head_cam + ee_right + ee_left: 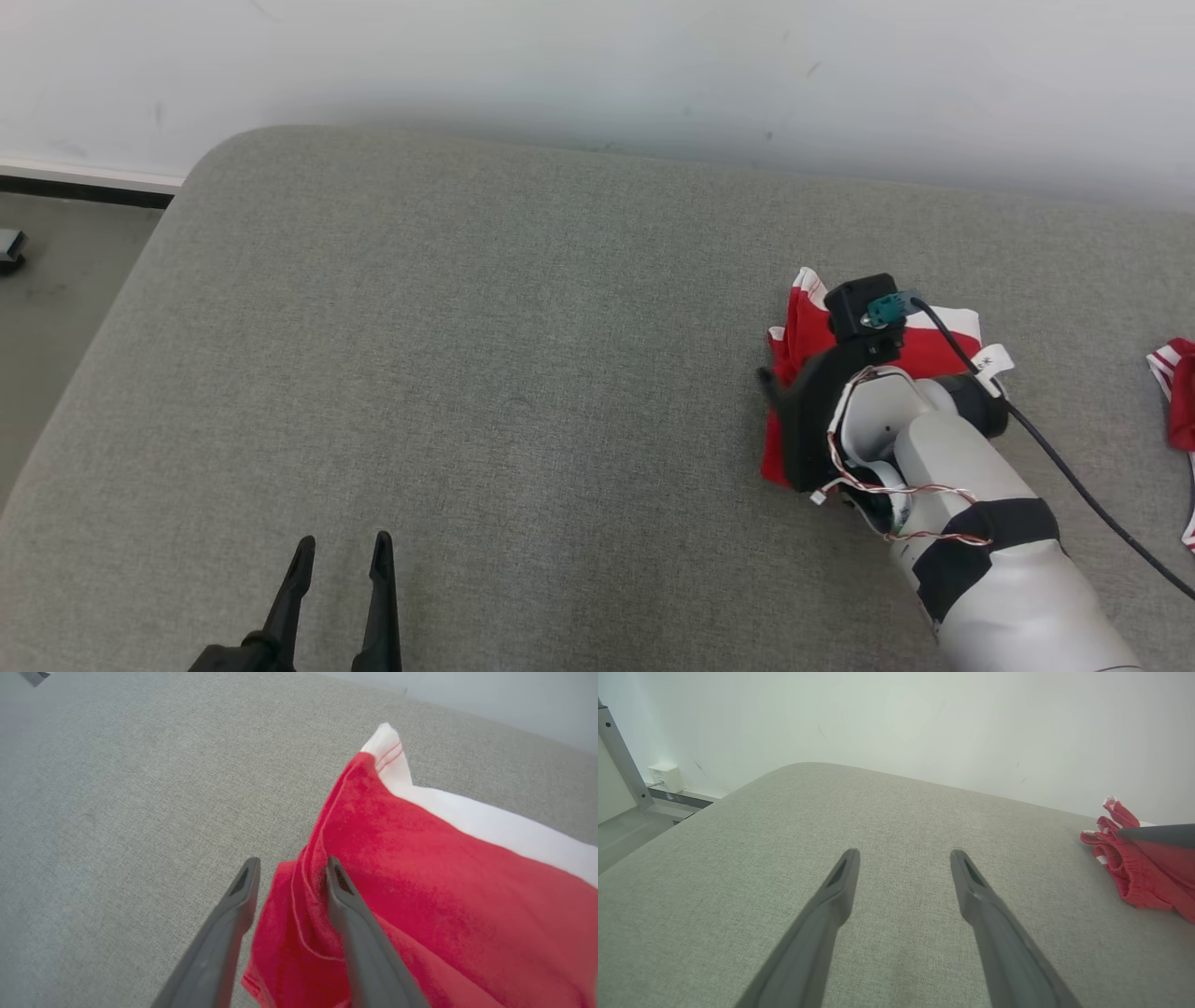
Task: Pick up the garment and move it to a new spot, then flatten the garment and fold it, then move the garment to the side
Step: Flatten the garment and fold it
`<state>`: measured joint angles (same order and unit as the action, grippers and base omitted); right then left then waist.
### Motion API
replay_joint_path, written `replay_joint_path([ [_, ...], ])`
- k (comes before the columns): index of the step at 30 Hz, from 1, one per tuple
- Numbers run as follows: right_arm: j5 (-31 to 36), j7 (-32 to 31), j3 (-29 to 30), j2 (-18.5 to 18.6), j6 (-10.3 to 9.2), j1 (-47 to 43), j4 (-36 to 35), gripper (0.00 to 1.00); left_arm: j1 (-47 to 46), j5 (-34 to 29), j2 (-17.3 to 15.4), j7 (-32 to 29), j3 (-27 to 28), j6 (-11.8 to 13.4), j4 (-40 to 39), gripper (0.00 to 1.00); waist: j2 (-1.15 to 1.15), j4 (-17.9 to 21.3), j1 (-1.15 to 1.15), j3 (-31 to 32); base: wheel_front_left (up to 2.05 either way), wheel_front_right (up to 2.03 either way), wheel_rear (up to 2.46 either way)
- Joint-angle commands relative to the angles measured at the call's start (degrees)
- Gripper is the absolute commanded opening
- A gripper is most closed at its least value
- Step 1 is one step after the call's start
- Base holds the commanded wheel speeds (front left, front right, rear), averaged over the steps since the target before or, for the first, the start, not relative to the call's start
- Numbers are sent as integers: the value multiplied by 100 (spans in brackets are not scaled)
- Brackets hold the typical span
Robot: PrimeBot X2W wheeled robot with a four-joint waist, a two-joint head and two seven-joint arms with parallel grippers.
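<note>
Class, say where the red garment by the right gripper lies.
In the head view the garment lies right of centre on the grey cushion, under the right gripper, whose fingers straddle its edge.

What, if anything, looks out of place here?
The red-and-white garment lies rumpled, its bunched edge between the right gripper's parted fingers. Another red striped cloth lies apart at the head view's right edge.
</note>
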<state>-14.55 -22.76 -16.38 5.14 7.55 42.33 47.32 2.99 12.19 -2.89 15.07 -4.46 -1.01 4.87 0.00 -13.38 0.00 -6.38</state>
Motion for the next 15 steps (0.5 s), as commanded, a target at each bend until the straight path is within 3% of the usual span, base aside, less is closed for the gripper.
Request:
replay_joint_path([
  [1, -160, 42, -80, -39, -16, 35, -44, 100, -36, -12, 0, 9, 17, 20, 8, 100, 0, 3, 0, 5, 0, 0, 0],
  [6, -809, 72, -208, -75, -16, 7, -362, 100, -16, -41, 0, 9, 49, 35, 5, 100, 0, 63, 0, 70, 0, 0, 0],
  [11, -1173, 384, -65, 403, -17, -109, -803, 100, 49, -64, 0, 9, 68, 44, -25, 100, 0, 170, 0, 143, 0, 0, 0],
  [15, -875, 733, 297, 809, -16, -314, -777, 100, 58, -71, 0, 9, 43, 22, -35, 100, 0, 222, 0, 162, 0, 0, 0],
])
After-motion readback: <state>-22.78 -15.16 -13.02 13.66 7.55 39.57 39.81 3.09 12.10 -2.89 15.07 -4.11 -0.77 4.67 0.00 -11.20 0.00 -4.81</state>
